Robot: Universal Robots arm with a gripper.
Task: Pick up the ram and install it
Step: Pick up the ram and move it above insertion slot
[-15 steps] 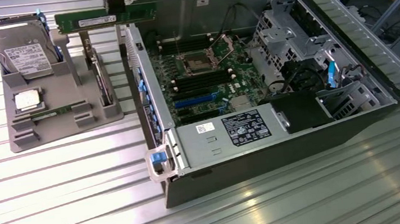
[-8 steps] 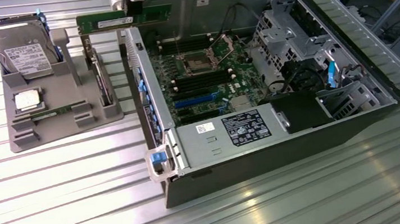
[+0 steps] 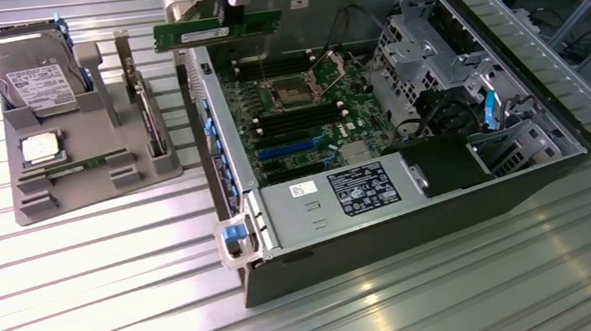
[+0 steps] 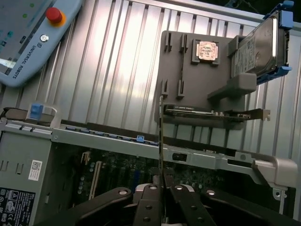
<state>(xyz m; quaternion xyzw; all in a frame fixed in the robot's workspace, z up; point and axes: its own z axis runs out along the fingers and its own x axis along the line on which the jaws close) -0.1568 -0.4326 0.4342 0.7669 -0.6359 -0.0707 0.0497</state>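
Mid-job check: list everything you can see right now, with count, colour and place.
ram: 2, green, one in the gripper, over the case's edge on the holder side, one in the holder
case: 1, grey, open, on the table, exterior view's right
motherboard: 1, green, inside the case
power supply: 1, silver, at one end of the case
holder: 1, grey, on the table, exterior view's left
hard drive: 1, silver with blue bracket, upright in the holder
processor: 1, silver, flat in the holder
expansion card: 1, dark, on edge in the holder
pendant: 1, pale blue with red button, on the table
table: 1, silver, ribbed
gripper: 1, black, shut on the ram
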